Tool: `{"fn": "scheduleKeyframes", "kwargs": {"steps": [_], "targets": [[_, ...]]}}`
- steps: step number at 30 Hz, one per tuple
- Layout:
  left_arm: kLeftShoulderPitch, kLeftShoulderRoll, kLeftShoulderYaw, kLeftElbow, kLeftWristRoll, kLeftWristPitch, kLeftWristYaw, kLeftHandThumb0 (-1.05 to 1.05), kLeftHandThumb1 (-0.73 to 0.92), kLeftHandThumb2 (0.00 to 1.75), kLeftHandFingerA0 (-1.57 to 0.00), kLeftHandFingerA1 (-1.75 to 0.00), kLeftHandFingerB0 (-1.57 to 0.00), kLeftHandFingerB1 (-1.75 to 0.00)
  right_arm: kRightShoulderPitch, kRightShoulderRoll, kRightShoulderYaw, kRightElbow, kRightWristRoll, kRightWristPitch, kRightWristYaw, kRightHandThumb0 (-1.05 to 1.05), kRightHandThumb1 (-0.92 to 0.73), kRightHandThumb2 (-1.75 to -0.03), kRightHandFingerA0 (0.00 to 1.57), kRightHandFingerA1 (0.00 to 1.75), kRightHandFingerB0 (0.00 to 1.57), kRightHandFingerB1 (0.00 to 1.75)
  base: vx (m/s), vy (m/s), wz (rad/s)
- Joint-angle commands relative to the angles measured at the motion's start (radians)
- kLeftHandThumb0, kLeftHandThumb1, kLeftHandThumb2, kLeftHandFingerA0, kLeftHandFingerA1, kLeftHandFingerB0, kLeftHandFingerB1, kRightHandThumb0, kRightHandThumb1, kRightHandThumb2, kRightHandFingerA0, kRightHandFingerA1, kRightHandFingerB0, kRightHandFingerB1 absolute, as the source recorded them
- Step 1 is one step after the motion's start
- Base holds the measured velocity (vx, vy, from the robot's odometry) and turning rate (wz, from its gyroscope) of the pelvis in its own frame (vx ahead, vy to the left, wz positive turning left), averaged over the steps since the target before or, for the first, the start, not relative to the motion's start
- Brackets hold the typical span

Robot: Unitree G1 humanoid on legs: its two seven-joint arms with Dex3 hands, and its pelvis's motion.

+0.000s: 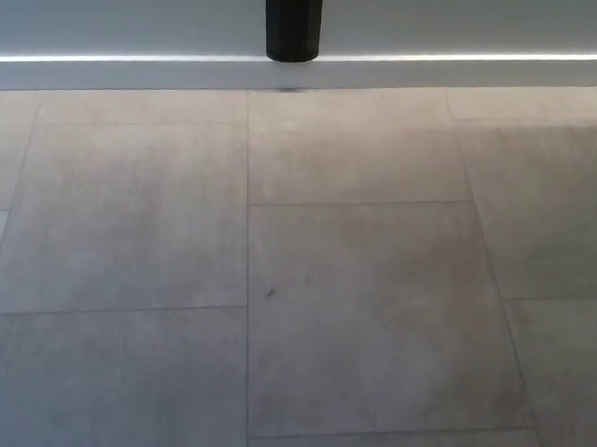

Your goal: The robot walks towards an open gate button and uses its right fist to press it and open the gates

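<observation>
I'm still on the approach, judging by the head view: mostly pale floor tiles, a lit strip along the base of the wall, and one black post coming down from the top edge, just left of centre. Neither robot hand is in frame, so I can't tell whether the right is fisted yet. No gate button visible either; my guess is it's mounted on or above that post, out of shot, but can't confirm.

To do this bit well I'd keep walking straight w/ the post centred, tilt the cam up asap to find the button, close the right hand into a fist before reaching, & stop short enough that the arm can extend w/o the body bumping the wall.

Post's long axis runs vertical, lower end facing the floor near the strip. Button facing: unknown
</observation>
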Motion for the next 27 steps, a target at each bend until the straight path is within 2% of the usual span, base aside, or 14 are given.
{"fn": "scheduleKeyframes", "kwargs": {"steps": [1,3,5,11,18,20,27], "targets": [[-0.005,-0.001,0.047,0.042,-0.045,-0.176,0.069,-0.05,0.53,1.11,-1.05,-0.91,-1.01,-0.65,-0.001,0.010,-0.045,0.024,0.042,-0.160,-0.063,-0.05,-0.48,-1.16,1.07,0.85,0.89,0.64,0.00,0.000,0.00],[-0.006,-0.003,0.050,0.044,-0.043,-0.187,0.079,-0.05,0.53,1.11,-1.05,-0.91,-1.01,-0.65,0.001,0.010,-0.047,0.027,0.040,-0.167,-0.061,-0.05,-0.48,-1.16,1.07,0.85,0.89,0.64,0.00,0.000,0.00],[-0.007,-0.006,0.053,0.048,-0.043,-0.193,0.089,-0.04,0.57,1.04,-1.05,-0.90,-0.99,-0.63,0.000,0.009,-0.050,0.033,0.042,-0.168,-0.059,-0.03,-0.48,-1.14,1.05,0.84,0.91,0.63,0.00,0.000,0.00],[-0.012,-0.004,0.059,0.062,-0.049,-0.200,0.079,-0.03,0.55,1.06,-1.05,-0.89,-0.96,-0.62,-0.009,0.007,-0.049,0.062,0.039,-0.189,-0.064,0.00,-0.47,-1.07,1.05,0.86,0.90,0.63,0.04,-0.005,0.12],[-0.003,-0.005,0.041,0.063,-0.037,-0.233,0.100,-0.02,0.52,1.08,-1.11,-0.92,-1.07,-0.65,-0.011,0.011,-0.047,0.071,0.037,-0.217,-0.095,-0.04,-0.47,-1.09,1.10,0.87,0.94,0.67,0.00,0.010,-0.02],[-0.002,-0.006,0.035,0.055,-0.034,-0.244,0.122,-0.06,0.52,1.07,-1.12,-1.01,-1.08,-0.76,-0.017,0.007,-0.042,0.076,0.028,-0.219,-0.113,-0.01,-0.47,-1.07,1.11,0.85,0.97,0.66,0.06,0.144,-0.15],[-0.017,-0.002,0.034,0.057,-0.047,-0.237,0.128,-0.06,0.55,1.05,-1.11,-1.02,-1.06,-0.72,-0.023,0.000,-0.034,0.077,0.029,-0.237,-0.118,0.04,-0.45,-1.10,1.10,0.88,0.96,0.66,0.18,0.312,0.02]]}}
